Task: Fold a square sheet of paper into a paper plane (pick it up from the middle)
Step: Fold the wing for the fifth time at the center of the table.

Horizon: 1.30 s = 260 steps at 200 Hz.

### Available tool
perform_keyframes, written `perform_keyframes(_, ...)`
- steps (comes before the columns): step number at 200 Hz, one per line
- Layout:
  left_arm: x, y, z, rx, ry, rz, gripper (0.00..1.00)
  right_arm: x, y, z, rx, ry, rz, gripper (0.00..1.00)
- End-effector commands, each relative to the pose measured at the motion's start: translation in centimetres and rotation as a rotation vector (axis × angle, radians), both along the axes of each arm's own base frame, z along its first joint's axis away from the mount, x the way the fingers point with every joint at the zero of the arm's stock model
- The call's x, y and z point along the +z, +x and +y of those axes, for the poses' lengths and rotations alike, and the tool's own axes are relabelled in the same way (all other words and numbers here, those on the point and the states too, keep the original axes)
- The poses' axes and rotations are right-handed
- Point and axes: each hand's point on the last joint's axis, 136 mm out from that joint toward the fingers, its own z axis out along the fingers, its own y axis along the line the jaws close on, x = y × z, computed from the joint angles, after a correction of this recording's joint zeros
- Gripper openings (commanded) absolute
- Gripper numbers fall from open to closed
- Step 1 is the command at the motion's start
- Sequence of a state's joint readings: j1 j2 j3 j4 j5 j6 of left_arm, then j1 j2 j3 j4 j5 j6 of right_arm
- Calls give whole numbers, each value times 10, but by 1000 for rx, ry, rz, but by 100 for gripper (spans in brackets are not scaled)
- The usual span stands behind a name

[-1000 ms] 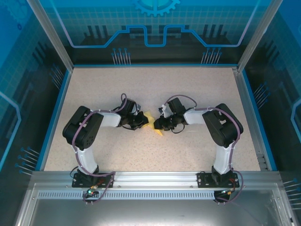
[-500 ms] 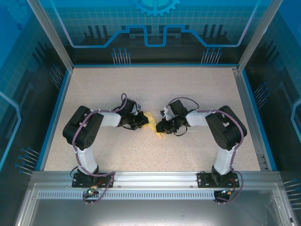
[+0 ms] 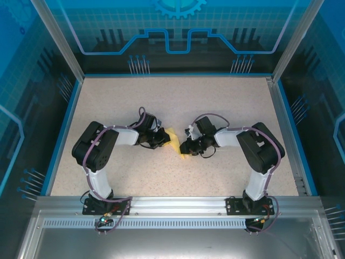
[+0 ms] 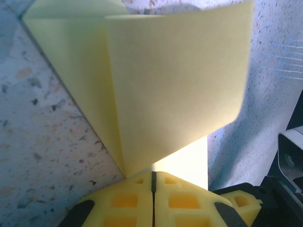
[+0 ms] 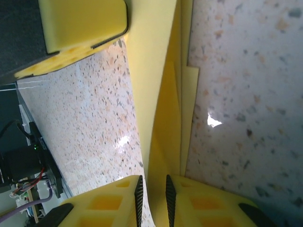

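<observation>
Top view: both arms reach in to mid-frame, and the left hand [image 3: 163, 139] and right hand [image 3: 183, 147] sit close together over the speckled desk [image 3: 226, 102]. Between them there is a diagonal band of yellow paper [image 3: 172, 135], running from the left hand down to the right one. The blue back panel [image 3: 178, 32] carries a gear motif and circuit-style lines.

The left wrist camera gives what the top view can't. The left hand [image 4: 152, 182] has its yellow pads pressed together, clamped on the yellow paper [image 4: 180, 85], which fans up from the seam as a pale folded flap. A second layer stands behind it at upper left, with crisp straight edges.

The right wrist camera shows the right hand [image 5: 151, 191] with its pads nearly together, around the yellow paper [image 5: 158, 94] but not gripping it. Several stacked layers run up through the frame as a narrow strip. At upper left, a yellow-padded finger [image 5: 80, 23] sits against the paper's edge.
</observation>
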State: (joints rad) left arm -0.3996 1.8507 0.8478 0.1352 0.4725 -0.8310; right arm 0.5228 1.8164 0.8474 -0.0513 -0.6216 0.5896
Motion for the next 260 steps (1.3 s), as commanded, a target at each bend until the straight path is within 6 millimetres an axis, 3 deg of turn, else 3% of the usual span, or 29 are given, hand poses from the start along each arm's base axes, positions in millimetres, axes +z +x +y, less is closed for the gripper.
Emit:
perform_keyframes(1,-19,-15,8,-2,62,73,9,9,-1,-3,-1,-19,-34,23)
perform_keyframes(73,-17,-15,8,-2,57,71,9,0,-10,1,27,-61,-19,21)
perform_keyframes(142,-17,-15,8,-1,59,69,9,13,-4,-10,-12,-115,-80,23)
perform_keyframes(184,-18,-15,9,0,59,70,9,15,-10,-4,17,-98,-75,20)
perform_keyframes(211,-18,-15,8,-1,59,70,8,12,-14,-5,28,-111,-74,27)
perform_keyframes(260,-18,-16,8,-2,58,72,8,20,-1,-19,-22,-203,-157,29)
